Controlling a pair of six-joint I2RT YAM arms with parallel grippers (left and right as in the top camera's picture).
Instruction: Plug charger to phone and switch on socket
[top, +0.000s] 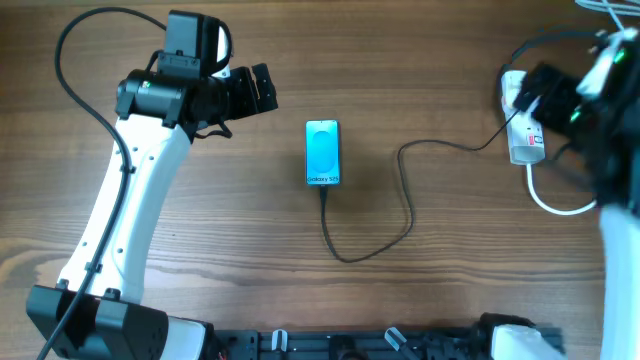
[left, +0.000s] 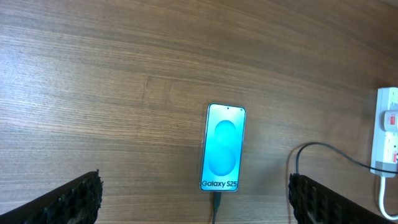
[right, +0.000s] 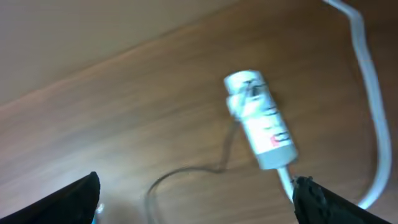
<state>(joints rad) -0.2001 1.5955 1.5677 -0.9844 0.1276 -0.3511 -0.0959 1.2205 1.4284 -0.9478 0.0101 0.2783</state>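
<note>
The phone (top: 323, 152) lies flat mid-table, its cyan screen up with the "Galaxy S25" text at the near end. It also shows in the left wrist view (left: 223, 147). The thin black charger cable (top: 372, 243) sits in the phone's near edge, loops right and runs to the white socket strip (top: 522, 130) at the far right. The strip shows blurred in the right wrist view (right: 261, 121). My left gripper (top: 258, 88) is open and empty, left of the phone. My right gripper (top: 528, 95) is open, above the strip.
The strip's thick white cord (top: 555, 205) curls toward the right table edge. The right wrist view is motion-blurred. A black rail (top: 350, 345) runs along the near table edge.
</note>
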